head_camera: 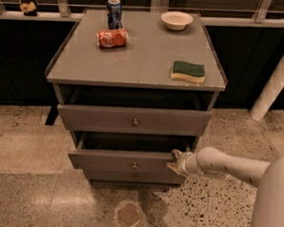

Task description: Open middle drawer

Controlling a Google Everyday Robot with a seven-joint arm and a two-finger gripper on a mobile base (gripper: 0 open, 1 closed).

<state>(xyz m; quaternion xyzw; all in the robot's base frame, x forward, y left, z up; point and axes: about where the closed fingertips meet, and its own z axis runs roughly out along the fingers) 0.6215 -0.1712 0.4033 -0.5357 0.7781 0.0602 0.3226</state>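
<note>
The robot's pale, tan-tipped end effector [175, 161] sits at the right end of the middle drawer's front panel, touching or all but touching its upper right corner. Whether it is open or closed, or has any real hold on the panel edge, cannot be told from here. It is not on the small round metal knob [134, 165], which sits free at the middle of the panel. Behind it, the smooth white tubular arm [225, 165] runs off to the right towards the robot's rounded white body at the lower right corner of the view. The middle drawer [111, 160], a flat-fronted grey drawer, stands clearly out from the grey desk, with a dark opening visible behind its front, and it projects past the bottom grey drawer [110, 175] just beneath it. The top grey drawer [108, 118] also has a dark gap above its front. On the flat grey desk top [135, 62] are an upright blue can [114, 12], a red can [112, 38] lying on its side, a white bowl [177, 20] and a green-and-yellow sponge [188, 71]. By my reading the opening is well under way, perhaps nearly done. What remains is a little more pull if full extension is wanted, then letting go.
</note>
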